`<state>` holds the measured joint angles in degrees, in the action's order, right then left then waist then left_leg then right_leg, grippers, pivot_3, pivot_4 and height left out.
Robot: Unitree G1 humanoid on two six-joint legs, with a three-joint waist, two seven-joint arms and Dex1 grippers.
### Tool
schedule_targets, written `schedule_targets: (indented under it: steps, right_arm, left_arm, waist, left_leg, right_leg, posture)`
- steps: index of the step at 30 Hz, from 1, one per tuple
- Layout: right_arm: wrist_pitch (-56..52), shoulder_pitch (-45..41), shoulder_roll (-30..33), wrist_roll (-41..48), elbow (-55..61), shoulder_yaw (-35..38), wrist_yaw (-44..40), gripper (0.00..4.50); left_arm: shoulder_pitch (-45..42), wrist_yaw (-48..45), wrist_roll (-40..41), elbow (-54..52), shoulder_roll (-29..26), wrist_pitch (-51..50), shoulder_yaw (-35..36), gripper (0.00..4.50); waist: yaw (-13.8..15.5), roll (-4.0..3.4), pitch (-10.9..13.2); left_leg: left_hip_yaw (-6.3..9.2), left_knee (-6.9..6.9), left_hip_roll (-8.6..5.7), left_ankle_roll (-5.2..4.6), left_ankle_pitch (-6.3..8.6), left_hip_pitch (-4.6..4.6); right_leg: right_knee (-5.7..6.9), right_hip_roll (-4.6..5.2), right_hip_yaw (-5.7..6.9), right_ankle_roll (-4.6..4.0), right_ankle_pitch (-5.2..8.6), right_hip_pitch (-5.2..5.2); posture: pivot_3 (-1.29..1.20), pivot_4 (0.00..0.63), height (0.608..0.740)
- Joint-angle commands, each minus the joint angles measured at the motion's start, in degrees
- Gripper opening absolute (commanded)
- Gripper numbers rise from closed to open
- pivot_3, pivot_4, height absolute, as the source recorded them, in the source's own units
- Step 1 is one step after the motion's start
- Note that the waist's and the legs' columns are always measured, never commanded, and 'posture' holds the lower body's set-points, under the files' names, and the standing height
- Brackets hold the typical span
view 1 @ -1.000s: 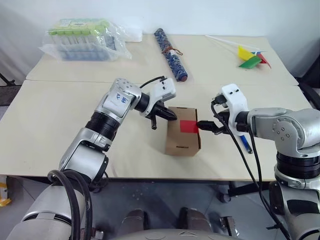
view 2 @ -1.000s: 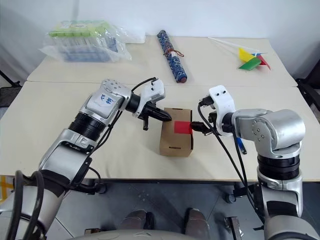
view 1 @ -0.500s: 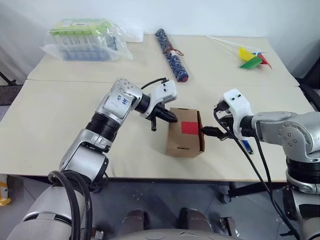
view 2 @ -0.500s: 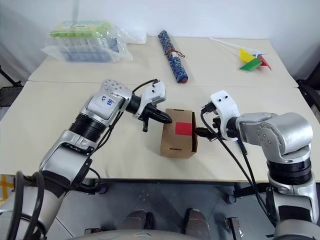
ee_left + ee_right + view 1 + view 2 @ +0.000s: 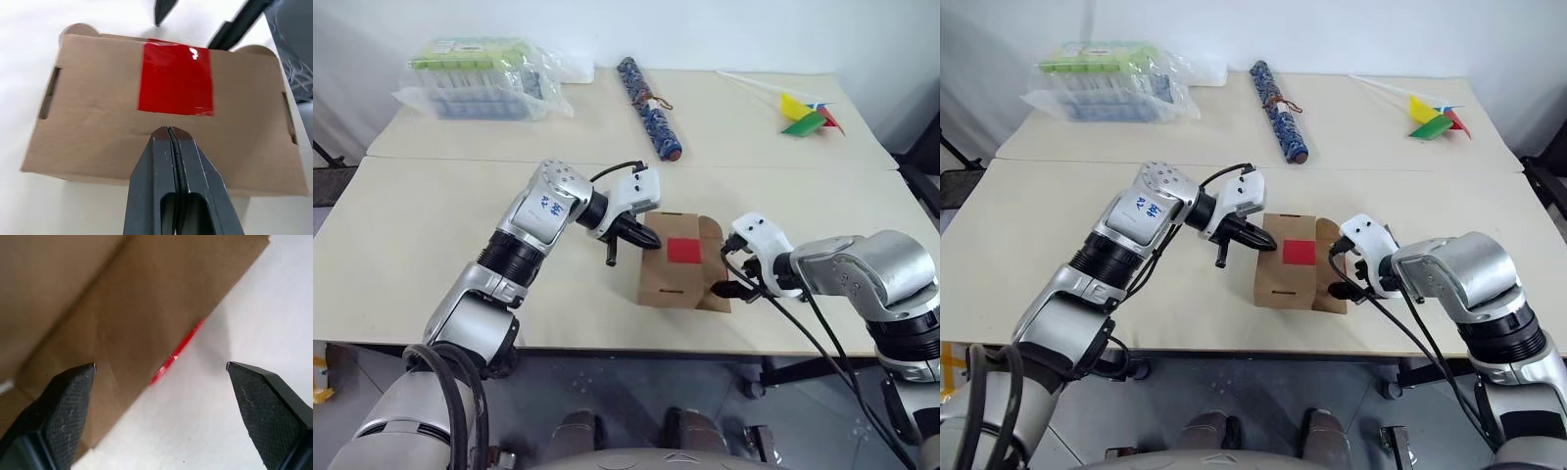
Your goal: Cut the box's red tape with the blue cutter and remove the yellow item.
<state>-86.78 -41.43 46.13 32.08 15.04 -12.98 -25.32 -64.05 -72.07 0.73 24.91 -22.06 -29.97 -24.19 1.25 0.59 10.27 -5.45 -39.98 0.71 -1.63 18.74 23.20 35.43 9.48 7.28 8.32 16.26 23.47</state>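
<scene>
I am holding the left end effector (image 5: 646, 235) pressed together, its tip resting against the box's (image 5: 677, 286) top face just short of the red tape (image 5: 683, 250), pinning the carton near the front edge of the counter (image 5: 411, 245). The right end effector (image 5: 729, 287) is hanging spread wide and empty at the box's right side, where a flap (image 5: 713, 264) is swinging outward; in the right wrist view one finger (image 5: 58, 406) is lying over the flap's cardboard and the other over bare counter. I am not making out the blue cutter or the yellow item clearly, so I am assuming the item is sitting inside the carton. My worry is the light box sliding or tipping toward the counter's edge if the right fingers are dragging the flap harder than the left tip is pressing. The flap could also tear rather than fold, or slip out of a shallow pinch, though the tape is looking cut.
</scene>
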Motion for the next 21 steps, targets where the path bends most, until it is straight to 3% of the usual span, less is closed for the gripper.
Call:
schedule_targets:
  steps: [1,10,21]
  right_arm:
    - [2.6,0.7,2.7,-3.0,-0.8,-2.8,-1.0,4.45]
    - [13.0,6.3,11.9,-4.3,4.7,-4.2,-9.8,4.45]
    - [-5.1,1.5,-5.4,3.0,-3.6,19.5,-7.3,4.45]
  left_arm:
    - [2.4,-1.5,-2.6,0.3,-0.7,-1.1,-3.7,0.00]
    - [1.8,-1.2,-3.2,1.3,-0.7,0.0,-3.9,0.00]
    - [2.2,-1.0,-3.4,0.7,-0.1,0.6,-3.7,0.00]
  waist:
    - [0.0,0.00,0.0]
    - [0.2,0.05,0.0]
    - [0.1,-0.03,-0.1]
  left_leg:
    - [-0.01,0.00,0.00,0.00,0.00,-0.01]
    - [0.01,-0.07,0.00,-0.03,0.02,-0.02]
    - [0.09,-0.15,0.07,-0.04,-0.02,-0.14]
  right_leg:
    - [0.00,0.00,-0.01,0.00,0.00,-0.01]
    - [-0.09,0.00,-0.01,0.00,0.00,-0.10]
    - [-0.01,0.00,-0.23,-0.10,-0.01,-0.07]
  posture:
    - [0.00,0.150,0.740]
    - [0.00,0.150,0.740]
    - [0.00,0.150,0.740]
